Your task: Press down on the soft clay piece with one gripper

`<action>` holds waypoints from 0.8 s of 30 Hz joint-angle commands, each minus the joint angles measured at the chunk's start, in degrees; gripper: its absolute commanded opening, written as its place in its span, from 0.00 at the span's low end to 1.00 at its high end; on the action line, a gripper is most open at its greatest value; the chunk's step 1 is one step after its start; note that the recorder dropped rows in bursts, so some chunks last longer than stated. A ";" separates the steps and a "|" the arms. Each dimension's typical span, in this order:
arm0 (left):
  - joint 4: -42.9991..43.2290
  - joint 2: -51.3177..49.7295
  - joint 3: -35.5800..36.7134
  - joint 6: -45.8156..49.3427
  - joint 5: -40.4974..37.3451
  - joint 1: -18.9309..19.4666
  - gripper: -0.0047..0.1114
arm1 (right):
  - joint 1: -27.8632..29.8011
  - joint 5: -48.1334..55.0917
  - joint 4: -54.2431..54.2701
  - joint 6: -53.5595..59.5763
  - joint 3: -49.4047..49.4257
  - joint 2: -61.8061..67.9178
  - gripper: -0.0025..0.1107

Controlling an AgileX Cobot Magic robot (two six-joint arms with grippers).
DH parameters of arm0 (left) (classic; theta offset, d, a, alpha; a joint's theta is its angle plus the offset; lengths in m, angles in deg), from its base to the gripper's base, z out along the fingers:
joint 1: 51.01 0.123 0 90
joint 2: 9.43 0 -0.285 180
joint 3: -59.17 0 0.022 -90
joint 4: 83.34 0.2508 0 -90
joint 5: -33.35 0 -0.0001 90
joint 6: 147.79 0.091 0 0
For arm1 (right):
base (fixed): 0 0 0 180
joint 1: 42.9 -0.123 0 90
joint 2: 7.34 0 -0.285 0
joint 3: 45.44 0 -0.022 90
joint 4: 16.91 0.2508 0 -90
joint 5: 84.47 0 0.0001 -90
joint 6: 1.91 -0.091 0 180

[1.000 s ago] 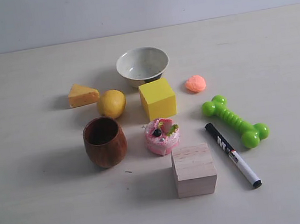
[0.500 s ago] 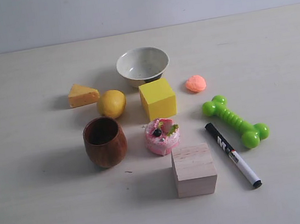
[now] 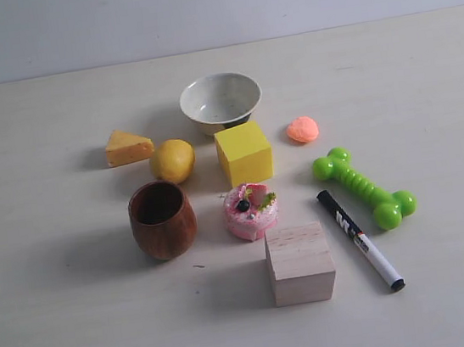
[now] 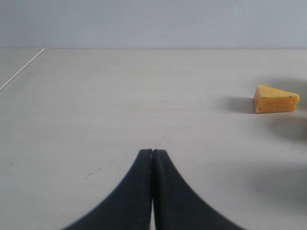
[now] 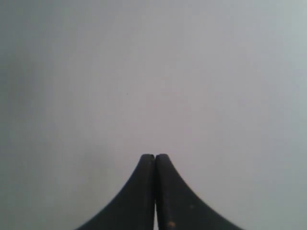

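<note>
Holding nothing, left gripper [image 4: 152, 158] and right gripper [image 5: 154, 160] are closed; soft clay piece [image 3: 302, 130] untouched

You have ten loose things on the counter [image 3: 62, 315]. Two of them are cubes: one yellow cube [image 3: 244, 152] and one wooden cube [image 3: 300, 263]. Two are vessels: one bowl [image 3: 221, 100] and one cup [image 3: 162, 219]. Three look like food: one cheese wedge [image 3: 128, 147], one lemon [image 3: 172, 160] and one toy cake [image 3: 251, 210]. Of the rest you get one each: one clay piece [image 3: 302, 130], one bone [image 3: 364, 187] and one marker [image 3: 360, 240]. Apart from the cubes, every kind stands as a single piece. You also see two grippers, one in each wrist view: the left gripper [image 4: 152, 152] and the right gripper [image 5: 154, 156].
</note>
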 commanded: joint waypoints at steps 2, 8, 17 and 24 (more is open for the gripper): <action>-0.12 0.38 0.00 -0.10 0.46 -0.31 0.04 | -0.02 -8.09 -28.00 -23.54 -6.71 12.56 0.02; -0.12 0.38 0.00 -0.10 0.46 -0.31 0.04 | -0.02 -9.11 -33.10 -34.98 -12.61 24.71 0.02; -0.12 0.38 0.00 -0.10 0.46 -0.31 0.04 | -0.02 -16.85 -33.10 -40.47 -17.92 39.74 0.02; -0.12 0.38 0.00 -0.10 0.46 -0.31 0.04 | -0.02 -19.48 -33.10 -45.12 -17.81 47.61 0.02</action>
